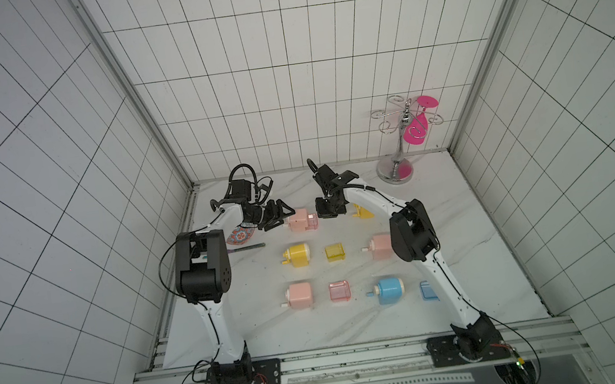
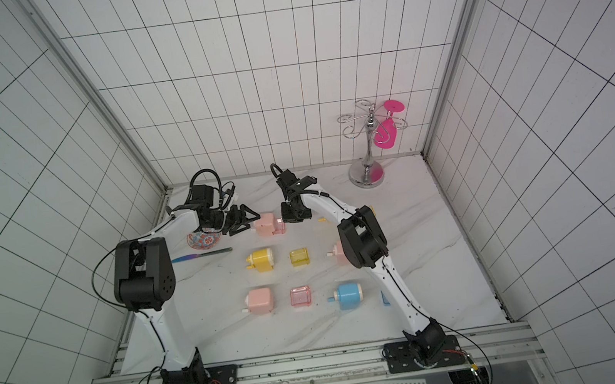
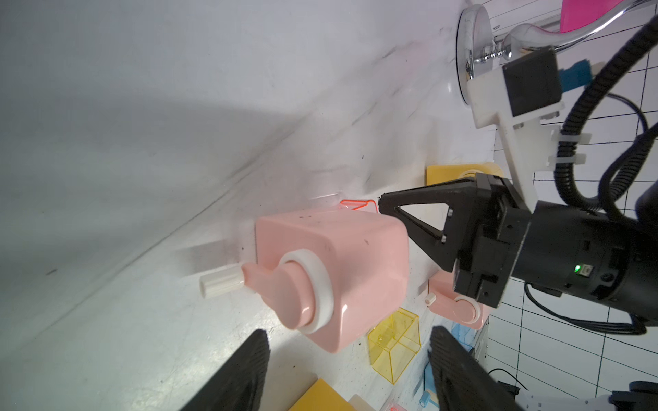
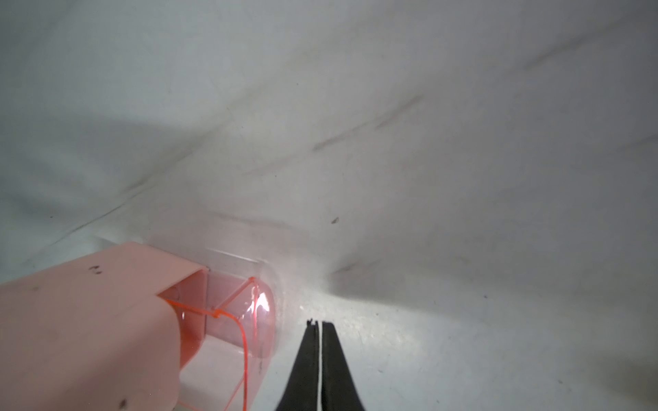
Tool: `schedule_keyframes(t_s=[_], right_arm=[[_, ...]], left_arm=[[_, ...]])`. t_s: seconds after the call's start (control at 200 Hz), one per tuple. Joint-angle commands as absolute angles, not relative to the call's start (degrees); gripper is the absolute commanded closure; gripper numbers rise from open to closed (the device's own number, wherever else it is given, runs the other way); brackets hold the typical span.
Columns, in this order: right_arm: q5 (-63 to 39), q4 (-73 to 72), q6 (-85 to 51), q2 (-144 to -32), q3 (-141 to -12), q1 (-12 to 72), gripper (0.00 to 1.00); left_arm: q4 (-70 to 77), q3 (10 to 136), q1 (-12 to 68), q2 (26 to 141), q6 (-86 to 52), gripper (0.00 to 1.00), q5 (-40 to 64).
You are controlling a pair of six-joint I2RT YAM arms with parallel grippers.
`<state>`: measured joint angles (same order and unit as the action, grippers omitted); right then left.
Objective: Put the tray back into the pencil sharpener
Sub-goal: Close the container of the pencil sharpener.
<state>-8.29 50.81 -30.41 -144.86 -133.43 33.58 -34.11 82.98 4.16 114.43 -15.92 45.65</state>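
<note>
clear pink tray [image 4: 245,313] partly inside pink sharpener [image 4: 82,331] (right gripper [image 4: 318,325] closed, left gripper [image 3: 349,332] wide)

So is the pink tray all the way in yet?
Not quite. The clear pink tray is already partway inside the pink plastic pencil sharpener, but its rounded end sticks out. The right jaws are shut beside that end, seemingly to push; the left jaws stand open by the crank side. Still to do: slide it fully home.

Both arms reach forward, left hand [image 1: 283,216] with jaws apart, right hand [image 4: 318,324] pinched closed.
</note>
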Motion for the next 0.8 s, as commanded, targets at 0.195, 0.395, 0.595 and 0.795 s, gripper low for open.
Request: schedule_keyframes(t_s=[0.195,0.395,0.595,0.795], right_arm=[[-9.09,52.59,-31.89,-146.07,-136.41,34.9,0.92],[-9.75,52.47,-32.17,-145.99,-136.23,34.96,0.92],[-11.82,52.31,-32.93,-145.85,-136.08,35.04,0.92],[-12.73,51.54,-33.92,-145.46,-135.21,34.97,0.92]], left_arm=[[-33.05,84.51,5.18,115.93,-15.49,0.26,46.22],[-32.87,83.67,5.23,115.66,-15.41,0.26,46.4],[-32.75,83.23,5.27,115.75,-15.29,0.26,46.65],[-32.63,82.88,5.32,115.66,-15.21,0.26,46.83]])
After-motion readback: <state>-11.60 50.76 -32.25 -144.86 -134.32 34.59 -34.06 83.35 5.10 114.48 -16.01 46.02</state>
